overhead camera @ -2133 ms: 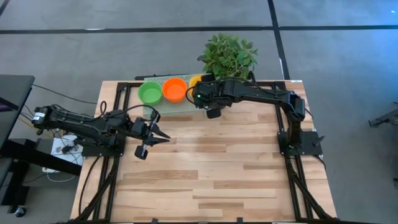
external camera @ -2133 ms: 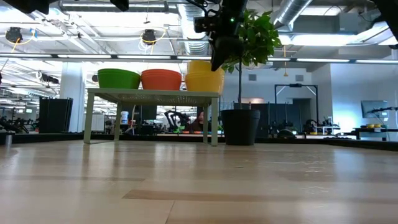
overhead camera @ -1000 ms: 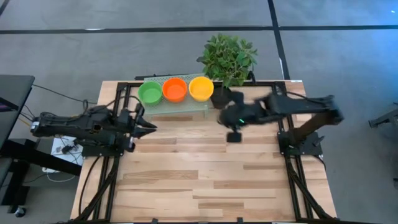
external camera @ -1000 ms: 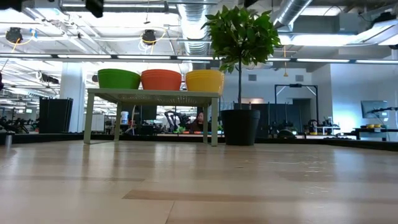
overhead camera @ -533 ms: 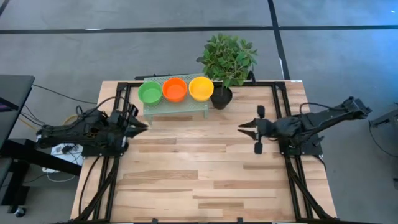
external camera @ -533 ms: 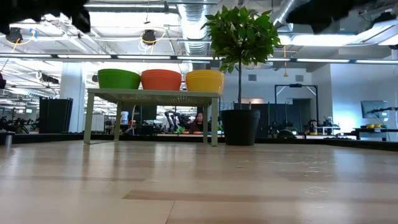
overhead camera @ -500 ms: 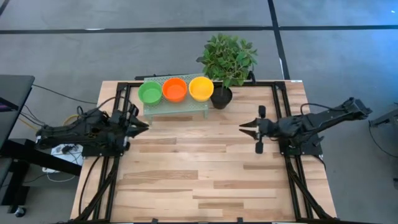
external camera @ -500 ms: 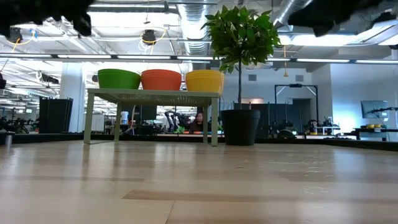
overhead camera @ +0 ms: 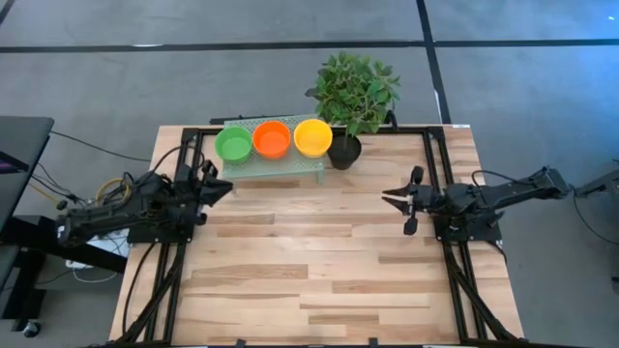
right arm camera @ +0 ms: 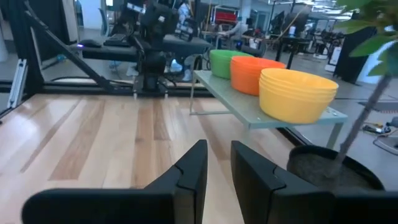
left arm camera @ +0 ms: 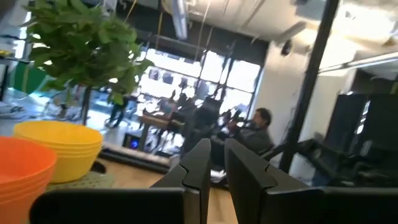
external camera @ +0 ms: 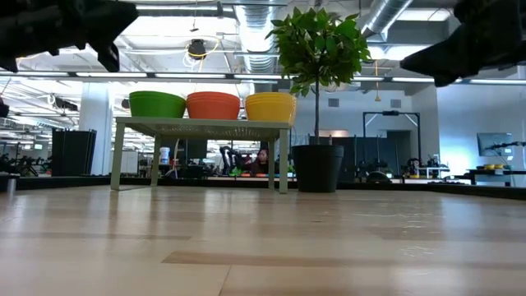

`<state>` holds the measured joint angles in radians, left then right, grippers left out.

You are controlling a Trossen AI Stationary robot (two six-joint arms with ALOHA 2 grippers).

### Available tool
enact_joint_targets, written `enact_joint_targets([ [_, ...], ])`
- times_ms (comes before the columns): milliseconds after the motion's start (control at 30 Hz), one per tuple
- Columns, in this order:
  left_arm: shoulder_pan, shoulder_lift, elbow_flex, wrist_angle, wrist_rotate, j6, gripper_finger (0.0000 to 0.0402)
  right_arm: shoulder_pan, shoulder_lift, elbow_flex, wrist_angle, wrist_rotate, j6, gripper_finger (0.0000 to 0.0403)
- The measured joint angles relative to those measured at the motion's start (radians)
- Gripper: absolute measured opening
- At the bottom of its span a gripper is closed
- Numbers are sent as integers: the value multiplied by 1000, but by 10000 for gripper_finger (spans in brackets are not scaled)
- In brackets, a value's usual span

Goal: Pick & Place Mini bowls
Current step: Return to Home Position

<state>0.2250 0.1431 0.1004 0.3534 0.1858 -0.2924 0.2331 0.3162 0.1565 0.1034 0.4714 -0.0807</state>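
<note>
Three stacks stand in a row on the shelf (overhead camera: 276, 164) at the table's (overhead camera: 319, 280) far edge: green bowls (overhead camera: 232, 144), orange bowls (overhead camera: 272, 139), and yellow bowls (overhead camera: 312, 137), the yellow nearest the potted plant (overhead camera: 353, 92) just beside the shelf. The left gripper (overhead camera: 228, 185) is held well up at the table's left edge, arm folded over its base, pointing inward, fingers nearly together with a thin gap and empty. The right gripper (overhead camera: 387, 197) faces it from the right edge, arm stretched level behind it, fingers likewise almost closed on nothing.
</note>
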Motion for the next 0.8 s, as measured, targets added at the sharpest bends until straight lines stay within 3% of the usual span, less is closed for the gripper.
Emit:
enact_joint_targets([
  [200, -4, -139, -53, -40, 17, -6, 49, 10, -125, -53, -83, 0, 53, 65],
  [467, -4, -130, -95, -99, 16, 4, 49, 9, -302, -135, -70, 1, 39, 65],
  [800, -4, -70, -95, -111, -2, -13, 49, 5, -282, -135, -71, 1, 19, 65],
])
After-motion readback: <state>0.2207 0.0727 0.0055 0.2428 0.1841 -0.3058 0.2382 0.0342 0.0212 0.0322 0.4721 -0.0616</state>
